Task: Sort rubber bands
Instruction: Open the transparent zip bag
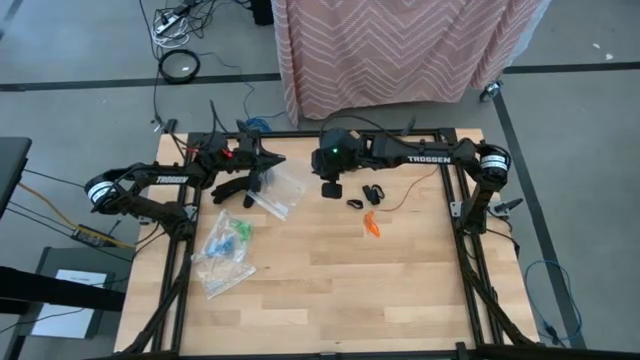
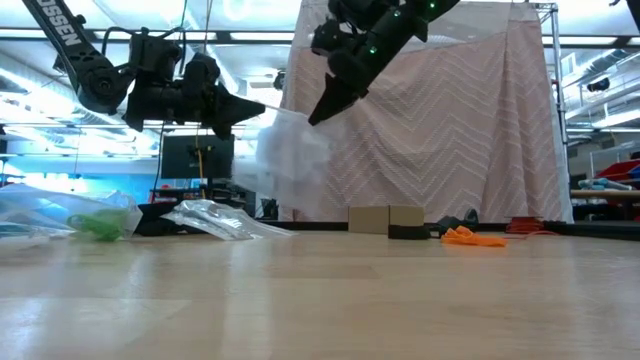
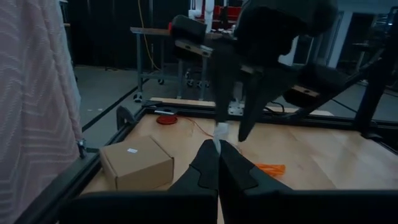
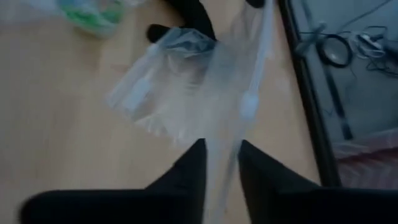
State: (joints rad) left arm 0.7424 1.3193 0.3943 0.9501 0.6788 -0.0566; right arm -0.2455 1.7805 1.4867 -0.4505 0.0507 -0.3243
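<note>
We see the left gripper (image 1: 262, 176), near the worktop's far-left corner, pinched tight on the edge of a clear plastic zip bag (image 1: 281, 188) held above the pale wooden worktop (image 1: 330, 290). The right gripper (image 1: 331, 189) hangs beside it, fingers narrowly parted around the bag's other edge. Orange rubber bands (image 1: 371, 226) and black ones (image 1: 365, 195) lie right of centre towards the far edge; green ones (image 1: 229, 232) sit bagged by the left edge

We read "TROSSEN" in white on right arm (image 1: 430, 157), high view. Same word on left arm (image 1: 165, 180). Low view shows partial white letters on arm link, cut by edge.
</note>
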